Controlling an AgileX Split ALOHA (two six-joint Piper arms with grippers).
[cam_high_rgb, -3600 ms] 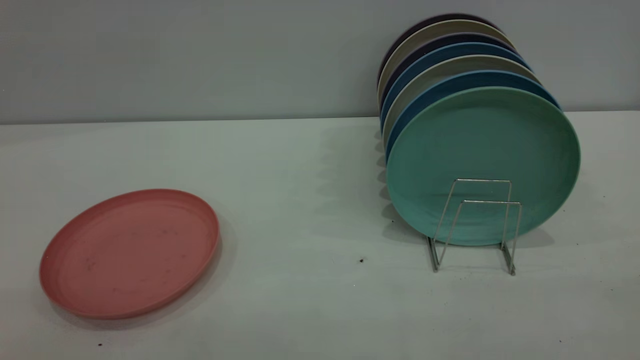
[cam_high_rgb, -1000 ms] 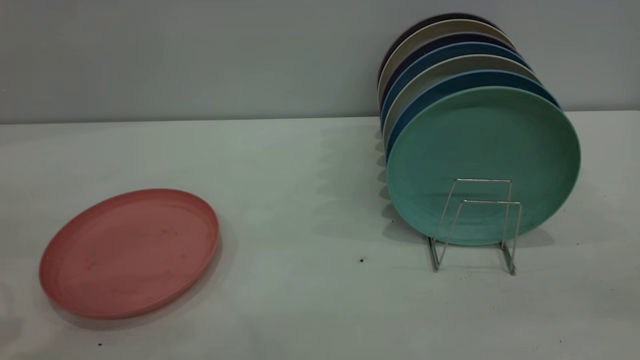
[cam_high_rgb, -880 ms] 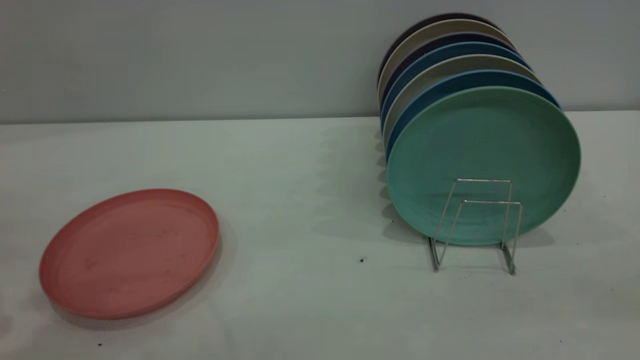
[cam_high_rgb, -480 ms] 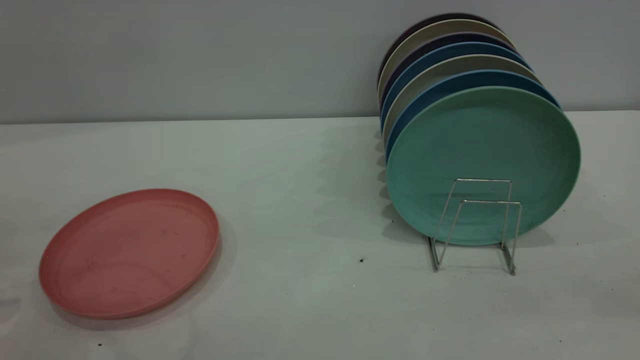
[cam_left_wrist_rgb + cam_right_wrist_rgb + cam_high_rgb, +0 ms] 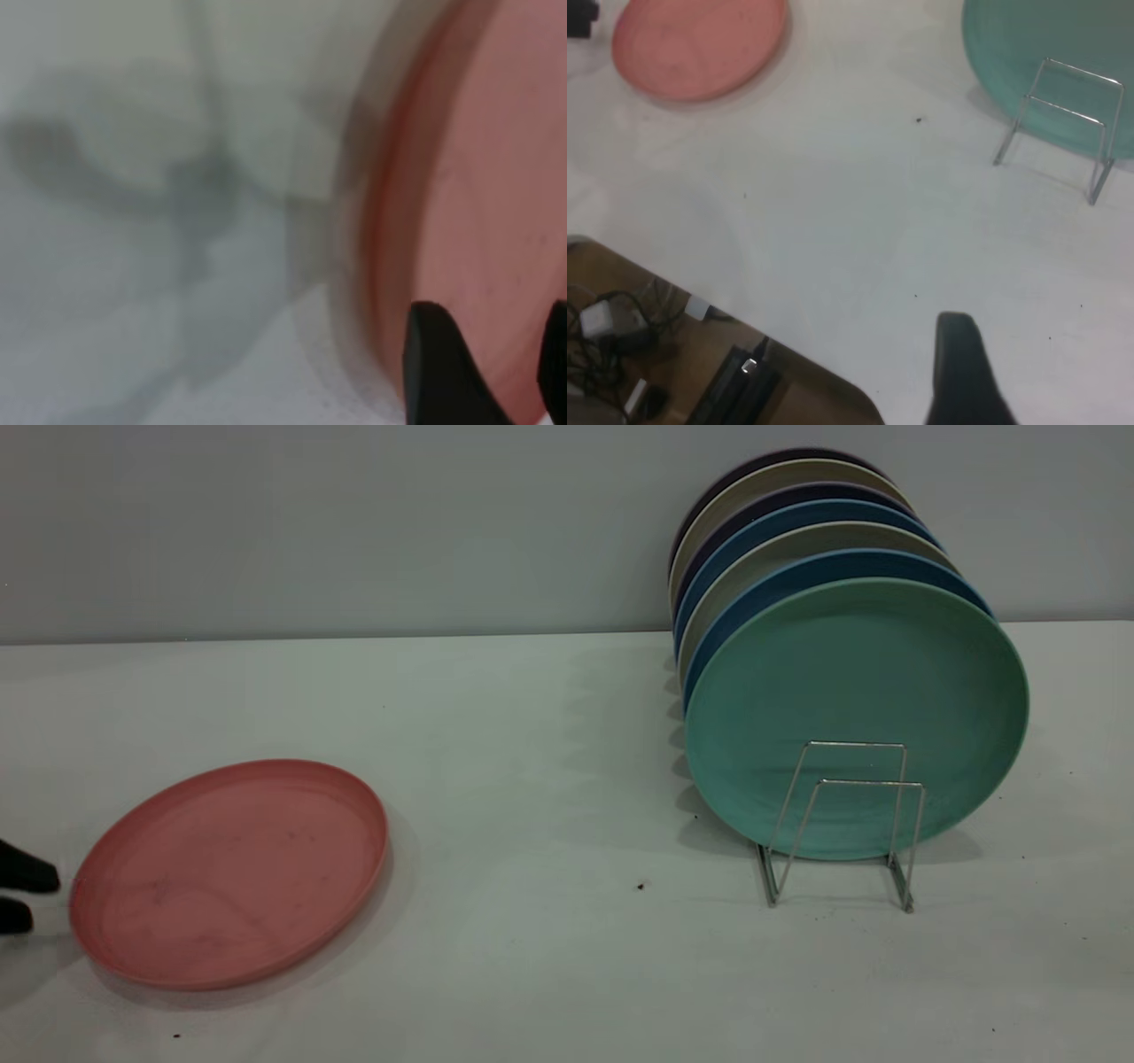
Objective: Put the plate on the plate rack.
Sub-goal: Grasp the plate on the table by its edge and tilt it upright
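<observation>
The black left gripper (image 5: 19, 895), fingers parted and empty, sits beside the round salmon-pink plastic plate (image 5: 229, 872) near the white tabletop's (image 5: 532, 957) left edge; the thin silver wire plate rack (image 5: 842, 824), well apart, holds a teal-green plate (image 5: 855, 691).

The exterior view looks down at a slant across the table (image 5: 549, 957); left wrist hovers close over the plate (image 5: 478, 221); right wrist looks down from high, sharing plate (image 5: 700, 44) and plate rack (image 5: 1063, 124).
</observation>
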